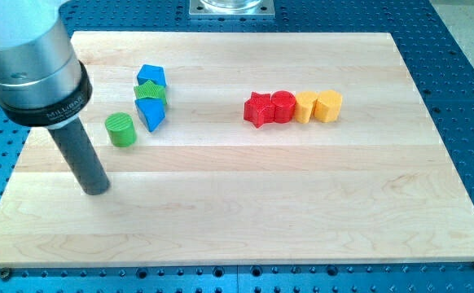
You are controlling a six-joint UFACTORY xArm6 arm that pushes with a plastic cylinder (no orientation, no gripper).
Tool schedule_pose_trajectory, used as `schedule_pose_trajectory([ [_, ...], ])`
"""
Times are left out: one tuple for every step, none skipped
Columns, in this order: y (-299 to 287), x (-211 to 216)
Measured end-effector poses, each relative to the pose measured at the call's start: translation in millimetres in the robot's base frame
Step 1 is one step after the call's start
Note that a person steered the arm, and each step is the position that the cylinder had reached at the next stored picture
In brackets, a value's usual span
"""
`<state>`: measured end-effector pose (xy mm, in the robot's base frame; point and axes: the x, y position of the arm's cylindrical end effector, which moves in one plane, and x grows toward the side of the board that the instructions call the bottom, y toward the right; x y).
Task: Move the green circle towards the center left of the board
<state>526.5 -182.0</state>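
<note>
At the left of the frame my tip (96, 189) is resting on the counter (302, 203), a bare rod tool gripping nothing, below-left of the green circle (121, 129). It is looking light, stiff and slippery; I am judging its right side best for pushing.

my tip (97, 190) lowered, rod upright

One camera — raised beyond my tip (97, 190), looking down across the whole wooden board (302, 203) at middling range.
</note>
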Motion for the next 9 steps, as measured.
schedule_pose_trajectory([
  [31, -10],
  [61, -61],
  [43, -126],
  [26, -165],
  [32, -166],
  [37, -164],
  [50, -132],
  [58, -103],
  [40, -103],
])
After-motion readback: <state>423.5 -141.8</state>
